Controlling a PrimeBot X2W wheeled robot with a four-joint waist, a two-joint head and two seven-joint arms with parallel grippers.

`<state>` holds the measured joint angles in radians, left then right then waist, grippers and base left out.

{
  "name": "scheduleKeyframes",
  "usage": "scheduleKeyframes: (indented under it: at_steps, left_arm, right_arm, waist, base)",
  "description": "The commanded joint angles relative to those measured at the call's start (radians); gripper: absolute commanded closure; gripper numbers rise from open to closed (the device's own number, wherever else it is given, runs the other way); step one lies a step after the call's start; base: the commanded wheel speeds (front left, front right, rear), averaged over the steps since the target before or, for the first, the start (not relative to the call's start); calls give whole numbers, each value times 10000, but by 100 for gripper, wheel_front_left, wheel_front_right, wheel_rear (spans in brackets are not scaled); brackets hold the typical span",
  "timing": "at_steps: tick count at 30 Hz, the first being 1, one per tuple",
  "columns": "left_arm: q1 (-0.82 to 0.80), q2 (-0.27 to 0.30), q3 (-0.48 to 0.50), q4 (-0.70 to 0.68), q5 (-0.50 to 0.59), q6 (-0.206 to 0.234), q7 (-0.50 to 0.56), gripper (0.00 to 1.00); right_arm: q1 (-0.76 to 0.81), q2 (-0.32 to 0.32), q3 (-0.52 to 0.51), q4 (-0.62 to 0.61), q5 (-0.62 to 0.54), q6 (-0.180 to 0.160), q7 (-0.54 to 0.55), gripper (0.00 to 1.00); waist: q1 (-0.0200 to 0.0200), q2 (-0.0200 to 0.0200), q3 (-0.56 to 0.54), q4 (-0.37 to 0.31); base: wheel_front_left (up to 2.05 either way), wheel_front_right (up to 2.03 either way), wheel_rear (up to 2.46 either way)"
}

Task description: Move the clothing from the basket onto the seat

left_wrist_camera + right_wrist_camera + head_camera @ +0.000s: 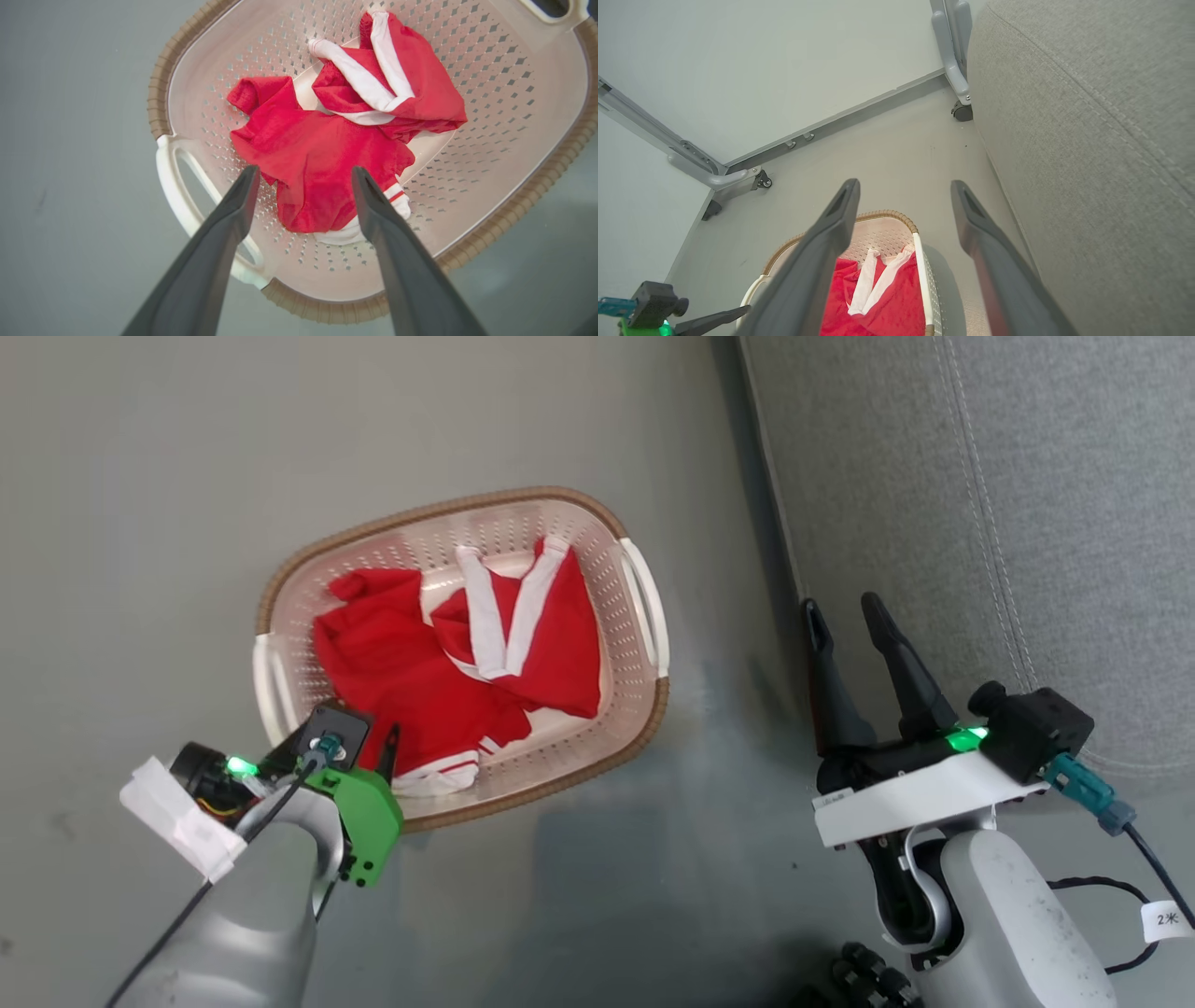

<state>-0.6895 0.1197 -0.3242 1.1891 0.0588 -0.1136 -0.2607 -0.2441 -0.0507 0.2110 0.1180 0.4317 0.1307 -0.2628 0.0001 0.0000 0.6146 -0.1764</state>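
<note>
The red clothing (448,663) with white stripes lies crumpled in the cream basket (597,537), which stands on the grey floor. In the left wrist view the clothing (327,149) shows as two bunched pieces inside the basket (504,154). My left gripper (303,172) hovers open over the basket's near end, nothing between its fingers. My right gripper (845,607) stands open in the air between the basket and the grey seat (1027,504), empty. From the right wrist the seat (1092,140) rises at right, the basket (887,219) and the clothing (901,303) below.
Grey floor surrounds the basket. Pale wall panels with grey metal feet on castors (733,179) stand beyond it, another foot (959,93) by the seat's far corner. A black cable (1148,868) with a white tag trails from my right wrist.
</note>
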Motion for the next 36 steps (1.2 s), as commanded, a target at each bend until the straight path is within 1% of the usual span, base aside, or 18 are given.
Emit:
scheduleKeyframes:
  at_steps: [1, 4, 8, 10, 17, 20, 22, 29, 32, 36]
  left_arm:
    - [-368, 188, -124, 149, 149, 113, 23, 0]
    - [-764, 312, -384, 439, 451, 333, 239, 0]
    - [-1311, 606, -823, 700, 871, 712, 849, 0]
    - [-1499, 728, -961, 779, 1017, 759, 1152, 0]
    - [-1960, 1090, -1521, 924, 1402, 518, 2135, 0]
    - [-2049, 1239, -1880, 956, 1741, 564, 2753, 0]
    - [-2066, 1293, -2024, 963, 1785, 497, 3016, 0]
    - [-2356, 1577, -2923, 971, 2513, 412, 3056, 0]
    - [-2592, 1677, -3269, 978, 2740, 241, 3132, 0]
    - [-3048, 1776, -3698, 983, 2906, -66, 3515, 0]
  right_arm:
    - [-184, 1, 25, -71, 102, 1, -32, 0]
    - [-276, 2, 110, -110, 283, 1, -32, 0]
    - [-384, 4, 255, -243, 591, 1, -32, 0]
    - [-416, 3, 359, -282, 716, 1, -32, 0]
    - [-499, 2, 648, -442, 1102, 1, -32, 0]
    - [-478, 4, 770, -504, 1235, 1, -32, 0]
    - [-446, 2, 829, -538, 1325, 1, -32, 0]
    - [-435, 2, 1080, -701, 1595, 1, -32, 0]
    - [-466, 1, 1196, -781, 1663, 1, -32, 0]
    - [-577, 4, 1376, -856, 1741, 1, -32, 0]
  waist:
    - [-1, 0, 712, -631]
    - [-1, 0, 935, -734]
    - [-1, 0, 1243, -876]
    - [-1, 0, 1365, -945]
    - [-1, 0, 1632, -1235]
    - [-1, 0, 1679, -1369]
    - [-1, 0, 1681, -1451]
    - [-1, 0, 1835, -1781]
    - [-1, 0, 2046, -1885]
    - [-1, 0, 2388, -2029]
  base:
    - [0, 0, 0]
    - [0, 0, 0]
    - [0, 0, 0]
    - [0, 0, 0]
    - [0, 0, 0]
    - [0, 0, 0]
    - [0, 0, 0]
    - [0, 0, 0]
    - [0, 0, 0]
    - [0, 0, 0]
